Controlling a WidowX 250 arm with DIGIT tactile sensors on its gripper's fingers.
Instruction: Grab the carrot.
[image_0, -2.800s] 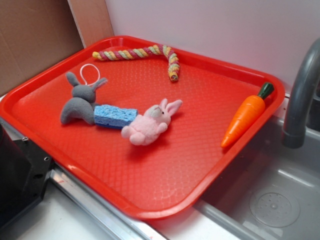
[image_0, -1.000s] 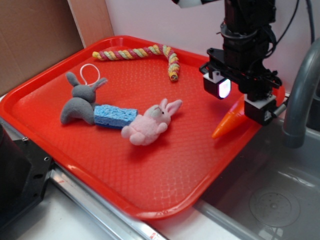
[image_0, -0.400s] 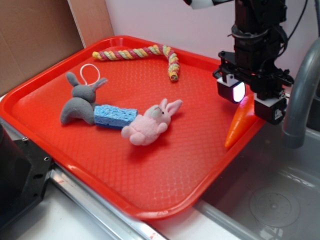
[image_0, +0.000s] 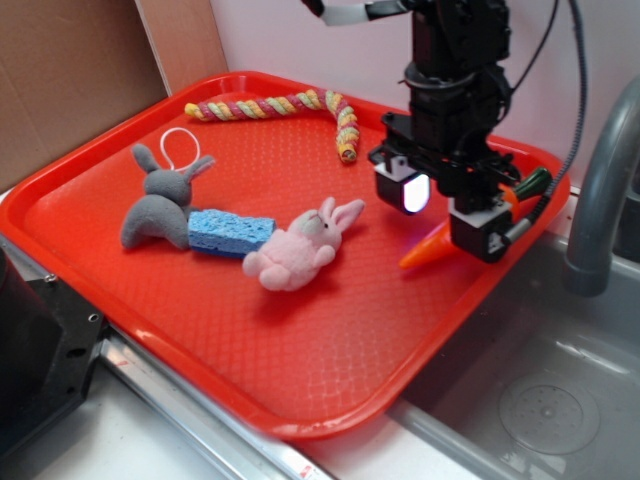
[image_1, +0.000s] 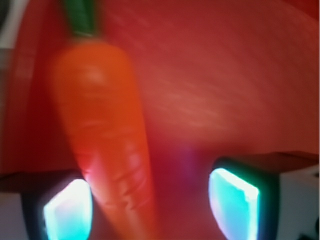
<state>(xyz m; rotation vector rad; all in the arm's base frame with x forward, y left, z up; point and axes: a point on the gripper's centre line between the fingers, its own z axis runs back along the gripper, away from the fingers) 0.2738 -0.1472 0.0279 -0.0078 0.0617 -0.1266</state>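
Observation:
The orange carrot (image_0: 424, 251) lies at the right edge of the red tray (image_0: 200, 330). Its tip points left and its green stem cap (image_0: 533, 183) is at the tray rim. My gripper (image_0: 441, 210) is low over its middle, open, one finger on each side. In the wrist view the carrot (image_1: 102, 125) runs down between the lit fingers (image_1: 67, 212). It sits right beside the left one, and a wide gap of tray separates it from the right one. My gripper (image_1: 150, 205) has not closed on the carrot, and its body hides the carrot's middle in the exterior view.
On the tray are a pink bunny (image_0: 300, 250), a blue sponge (image_0: 230, 231), a grey bunny (image_0: 160, 200) and a striped rope toy (image_0: 285, 105) at the back. A grey faucet (image_0: 600, 190) rises just right of the gripper above the sink (image_0: 540, 400).
The gripper has shifted left over the tray since 0.4 s ago. The carrot has swung with it, its tip now further left and lying flatter.

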